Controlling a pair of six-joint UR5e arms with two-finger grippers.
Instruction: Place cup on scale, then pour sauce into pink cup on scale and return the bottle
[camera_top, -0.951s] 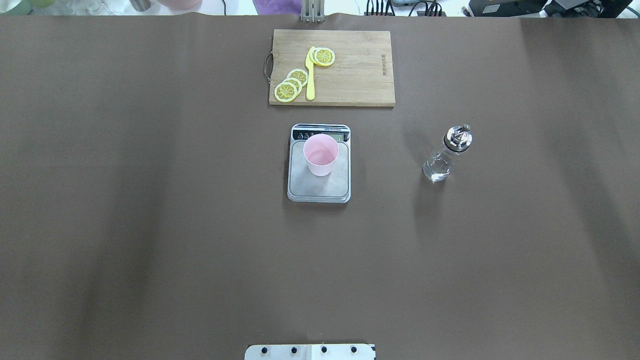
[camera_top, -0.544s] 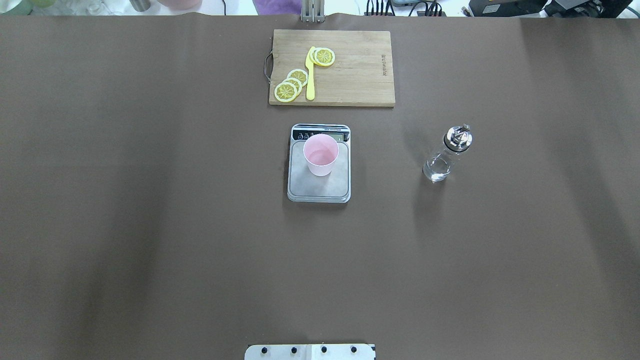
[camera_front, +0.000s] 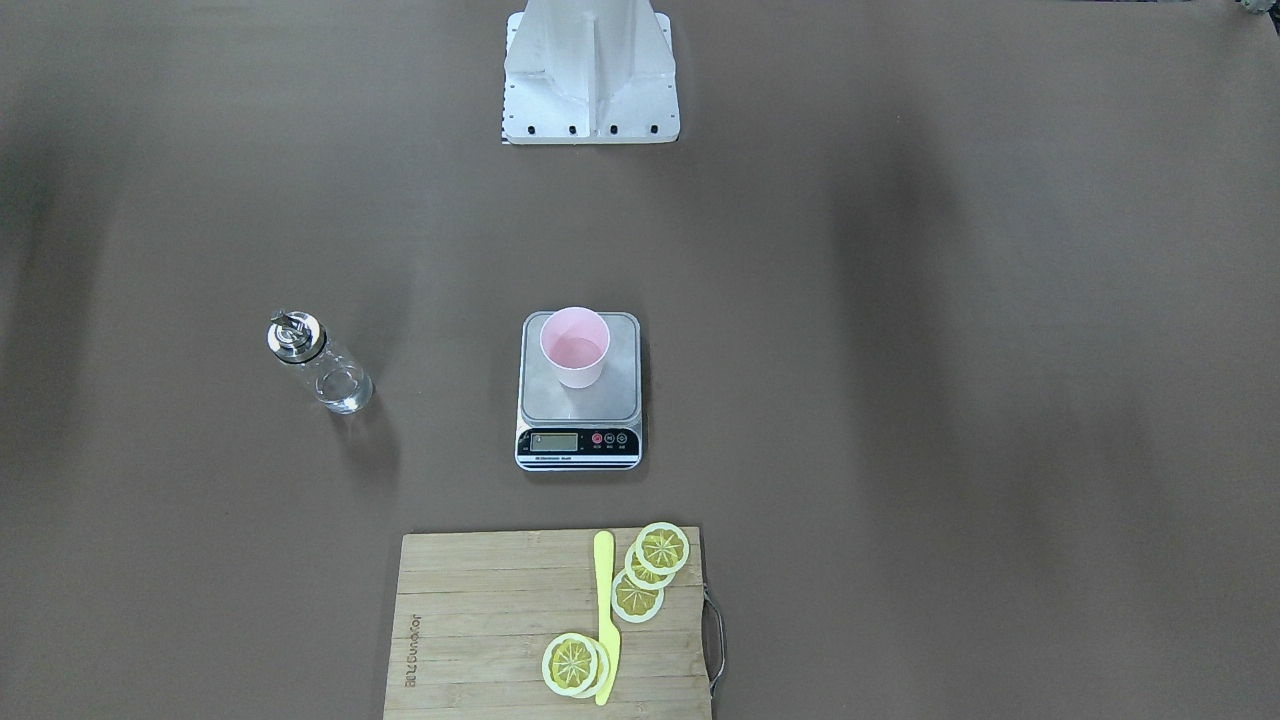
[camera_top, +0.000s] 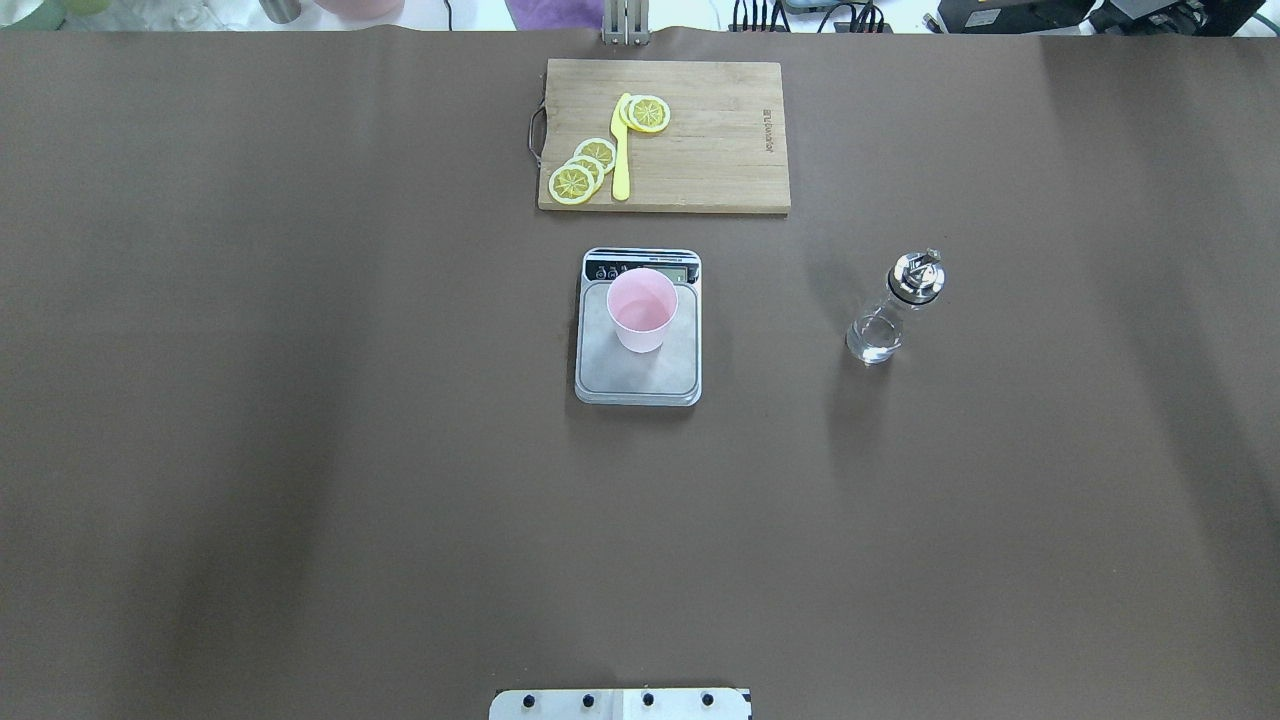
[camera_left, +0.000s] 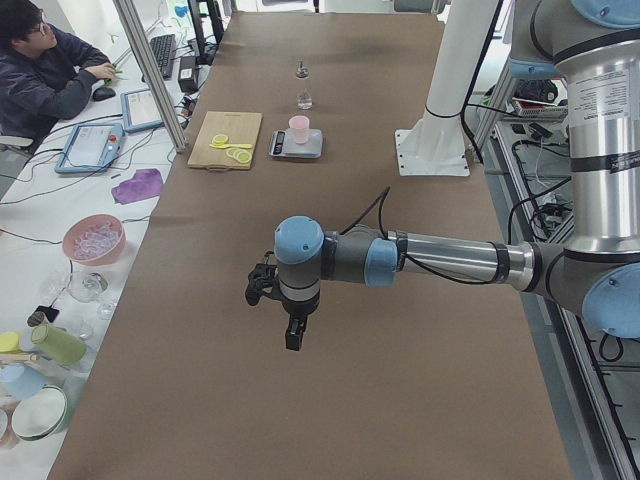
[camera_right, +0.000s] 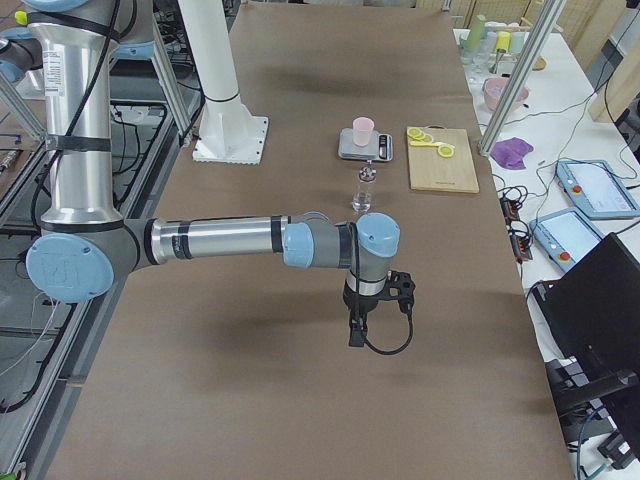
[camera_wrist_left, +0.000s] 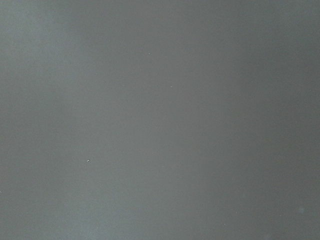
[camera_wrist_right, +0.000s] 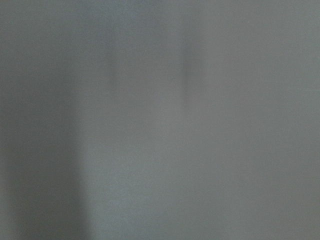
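The pale pink cup (camera_top: 641, 308) stands upright on the steel platform of the scale (camera_top: 637, 378) at the table's middle, also in the front view (camera_front: 574, 347). The glass bottle (camera_top: 890, 310) with its silver spout cap stands upright on the table to the scale's right, apart from it, with clear liquid low inside. My left gripper (camera_left: 290, 335) shows only in the exterior left view, far from the scale. My right gripper (camera_right: 355, 335) shows only in the exterior right view, short of the bottle (camera_right: 365, 188). I cannot tell whether either is open or shut. Both wrist views show only blurred table cover.
A bamboo cutting board (camera_top: 700, 150) lies beyond the scale, with several lemon slices (camera_top: 583, 170) and a yellow knife (camera_top: 621, 150) on it. The robot's base plate (camera_top: 620, 703) is at the near edge. An operator (camera_left: 45, 70) sits at a side desk.
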